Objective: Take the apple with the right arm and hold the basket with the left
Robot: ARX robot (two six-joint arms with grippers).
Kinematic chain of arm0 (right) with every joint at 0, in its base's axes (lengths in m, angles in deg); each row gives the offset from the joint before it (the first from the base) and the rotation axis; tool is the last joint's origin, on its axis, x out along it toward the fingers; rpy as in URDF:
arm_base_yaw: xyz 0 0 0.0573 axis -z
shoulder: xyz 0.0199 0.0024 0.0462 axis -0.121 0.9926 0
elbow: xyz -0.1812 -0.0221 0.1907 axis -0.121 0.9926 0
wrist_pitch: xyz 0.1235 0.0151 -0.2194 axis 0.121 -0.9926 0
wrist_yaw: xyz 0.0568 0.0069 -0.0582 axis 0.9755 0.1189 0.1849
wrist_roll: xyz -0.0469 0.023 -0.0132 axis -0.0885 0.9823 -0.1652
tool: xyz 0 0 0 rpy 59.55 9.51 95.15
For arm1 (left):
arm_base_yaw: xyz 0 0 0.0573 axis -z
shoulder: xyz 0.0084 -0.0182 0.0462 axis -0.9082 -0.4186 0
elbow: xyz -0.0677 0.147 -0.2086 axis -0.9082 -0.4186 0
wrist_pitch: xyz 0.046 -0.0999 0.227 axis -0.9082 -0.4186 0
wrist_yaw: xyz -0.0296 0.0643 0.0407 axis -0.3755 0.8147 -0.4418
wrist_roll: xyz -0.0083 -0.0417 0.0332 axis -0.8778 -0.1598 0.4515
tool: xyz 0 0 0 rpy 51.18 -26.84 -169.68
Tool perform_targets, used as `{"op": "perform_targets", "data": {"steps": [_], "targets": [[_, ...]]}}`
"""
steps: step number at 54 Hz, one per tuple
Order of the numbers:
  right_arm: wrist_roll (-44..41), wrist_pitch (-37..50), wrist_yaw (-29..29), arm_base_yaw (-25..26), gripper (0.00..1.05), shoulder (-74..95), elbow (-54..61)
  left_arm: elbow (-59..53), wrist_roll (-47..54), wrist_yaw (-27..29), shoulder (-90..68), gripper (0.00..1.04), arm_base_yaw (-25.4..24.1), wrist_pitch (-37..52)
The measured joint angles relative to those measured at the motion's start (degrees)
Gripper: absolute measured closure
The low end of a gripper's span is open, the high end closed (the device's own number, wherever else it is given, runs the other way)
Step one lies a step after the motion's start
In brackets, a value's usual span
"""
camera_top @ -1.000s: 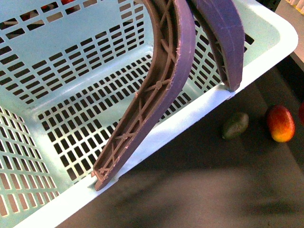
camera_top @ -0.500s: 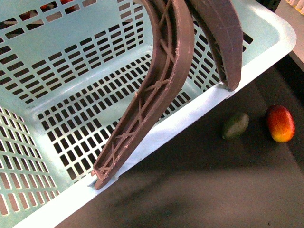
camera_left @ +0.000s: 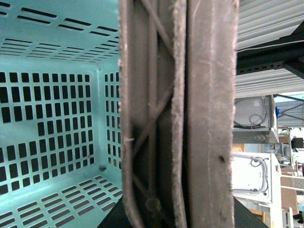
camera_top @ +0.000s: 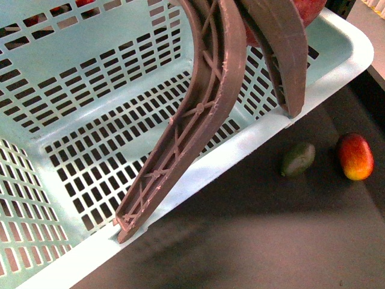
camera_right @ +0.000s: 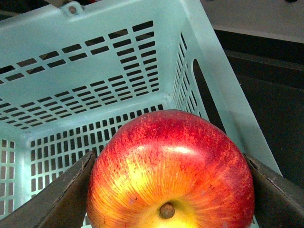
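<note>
The light blue-green basket (camera_top: 72,120) fills most of the front view, its two grey-brown handles (camera_top: 210,102) raised together. My left gripper (camera_left: 176,221) is shut on both handles (camera_left: 180,114); only dark edges of it show beside them. My right gripper (camera_right: 168,190) is shut on the red apple (camera_right: 171,166), stem and yellowish patch facing the camera, one finger (camera_right: 57,199) on each side. It holds the apple above the basket's open inside (camera_right: 95,61). In the front view the apple (camera_top: 314,8) shows behind the handles at the top.
A dark green avocado (camera_top: 298,159) and an elongated red-orange fruit (camera_top: 355,156) lie on the dark table (camera_top: 271,241) to the right of the basket. Red items (camera_top: 66,7) show through the basket's far wall. White appliances (camera_left: 254,175) stand beyond.
The apple has come into the front view at the top, over the basket's far right corner. A red shape at the right edge one second ago is gone. The basket has barely shifted.
</note>
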Motion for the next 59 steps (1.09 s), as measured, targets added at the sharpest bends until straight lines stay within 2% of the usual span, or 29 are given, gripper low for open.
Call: {"op": "perform_targets", "data": {"steps": [5, 16, 27, 32, 34, 37, 40, 42, 59], "targets": [[0.92, 0.79, -0.33, 0.13, 0.07, -0.20, 0.09, 0.00, 0.00, 0.02, 0.00, 0.90, 0.00, 0.00], [2.01, 2.03, -1.57, 3.41, 0.09, -5.92, 3.58, -0.04, 0.33, -0.11, -0.11, 0.90, 0.02, -0.02], [0.28, -0.15, -5.09, 11.47, 0.09, -17.51, 10.51, 0.02, 0.74, 0.33, -0.33, 0.90, 0.00, -0.02], [-0.15, -0.33, -5.73, 13.05, 0.09, -19.69, 11.34, 0.02, 0.83, 0.46, -0.33, 0.90, -0.02, -0.02], [-0.87, 2.67, -7.45, 12.92, 0.12, -19.78, 12.33, 0.02, 0.85, 0.46, -0.33, 0.90, 0.00, -0.02], [-2.21, 11.85, -10.36, 13.03, 0.20, -20.26, 16.02, 0.02, 0.85, 0.20, -0.33, 0.90, 0.13, -0.02], [-2.64, 17.70, -10.45, 13.73, 0.27, -20.98, 19.21, 0.02, 0.83, -0.24, -0.33, 0.90, 0.22, -0.02], [-2.97, 22.03, -10.08, 14.97, 0.36, -22.47, 22.71, 0.02, 0.35, -0.48, -0.33, 0.90, 0.20, -0.02], [-4.13, 24.06, -2.93, 22.27, 1.03, -35.23, 36.39, 0.02, 0.57, 0.02, -0.33, 0.90, 0.07, -0.02]]}}
